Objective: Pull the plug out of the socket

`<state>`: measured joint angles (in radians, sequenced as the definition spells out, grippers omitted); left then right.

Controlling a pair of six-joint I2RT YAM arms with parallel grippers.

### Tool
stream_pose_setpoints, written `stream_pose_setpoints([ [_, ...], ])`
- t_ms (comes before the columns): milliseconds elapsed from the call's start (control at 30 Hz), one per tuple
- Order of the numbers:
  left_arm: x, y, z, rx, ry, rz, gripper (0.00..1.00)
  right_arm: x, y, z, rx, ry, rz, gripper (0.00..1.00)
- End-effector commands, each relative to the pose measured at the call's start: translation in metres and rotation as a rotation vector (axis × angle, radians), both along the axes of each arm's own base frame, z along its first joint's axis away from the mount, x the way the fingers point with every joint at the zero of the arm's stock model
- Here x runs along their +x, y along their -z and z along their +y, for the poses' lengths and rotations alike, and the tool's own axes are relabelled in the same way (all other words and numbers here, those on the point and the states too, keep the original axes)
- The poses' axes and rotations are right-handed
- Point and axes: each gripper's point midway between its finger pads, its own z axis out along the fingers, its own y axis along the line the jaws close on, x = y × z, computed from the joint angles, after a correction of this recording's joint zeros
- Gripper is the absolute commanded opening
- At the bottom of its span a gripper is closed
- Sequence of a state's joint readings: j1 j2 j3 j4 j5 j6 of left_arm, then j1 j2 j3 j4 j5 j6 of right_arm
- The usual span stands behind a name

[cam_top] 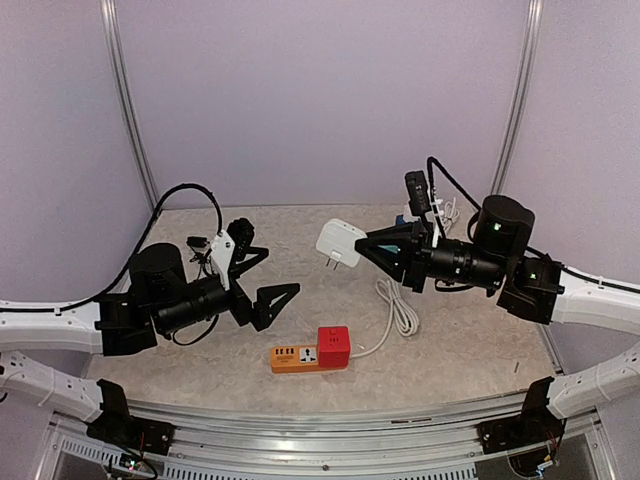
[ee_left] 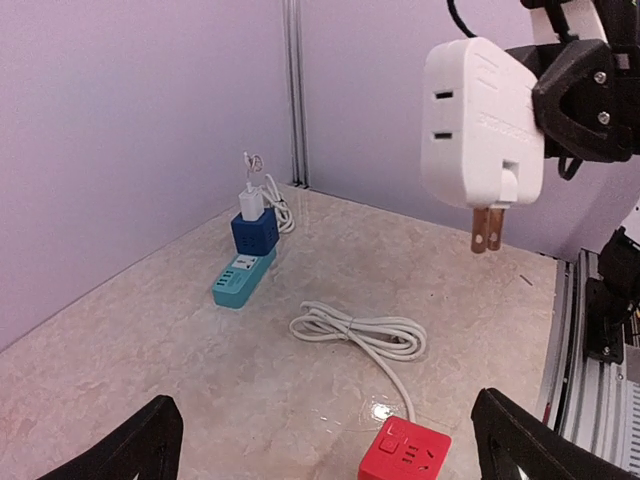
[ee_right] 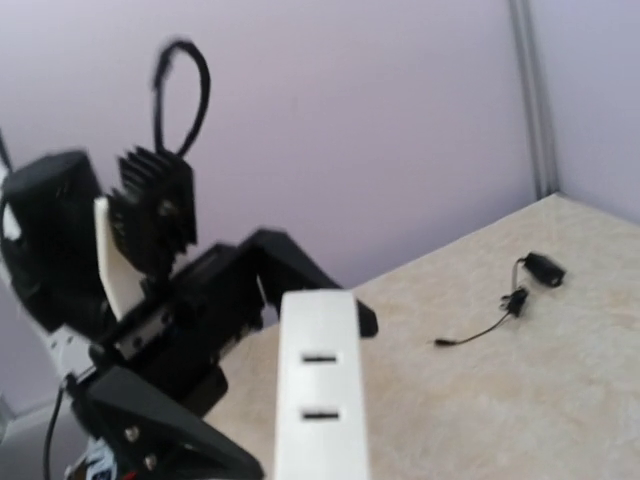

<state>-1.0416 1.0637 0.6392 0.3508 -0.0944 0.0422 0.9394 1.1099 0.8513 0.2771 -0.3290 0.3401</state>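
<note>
We see the right fingers clamped on the white plug, seemingly clear of the tabletop, at 1 o'clock from the socket, left fingers spread wide

Lab test booth: plain lilac panels, aluminium frame rails

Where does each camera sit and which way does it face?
Top external: above and behind, looking down on table; left arm, right arm show.
Left wrist: on left arm, faces right hand holding white plug, red socket; own open fingertips.
Right wrist: on right arm, faces left arm; own fingers on plug.
All share the plug.
</note>
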Motion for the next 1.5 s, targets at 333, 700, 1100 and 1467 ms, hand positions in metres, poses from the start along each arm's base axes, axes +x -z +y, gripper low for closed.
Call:
stream_pose_setpoints([
  [333, 0.048, 0.004, -0.032, -0.442, -0.247, 0.643, 0.99, 0.034, -0.018, -0.018, 0.086, 0.223, -0.088, 0.00],
  [700, 0.054, 0.016, -0.040, -0.585, -0.326, 0.826, 0.99, 0.041, -0.017, -0.020, 0.074, 0.289, -0.139, 0.00],
  [1100, 0.058, 0.029, -0.045, -0.569, -0.426, 0.829, 0.99, 0.045, 0.003, -0.007, 0.022, 0.288, -0.133, 0.00],
  [1467, 0.052, 0.017, -0.059, -0.561, -0.357, 0.787, 0.99, 0.043, 0.013, 0.002, 0.026, 0.258, -0.111, 0.00],
])
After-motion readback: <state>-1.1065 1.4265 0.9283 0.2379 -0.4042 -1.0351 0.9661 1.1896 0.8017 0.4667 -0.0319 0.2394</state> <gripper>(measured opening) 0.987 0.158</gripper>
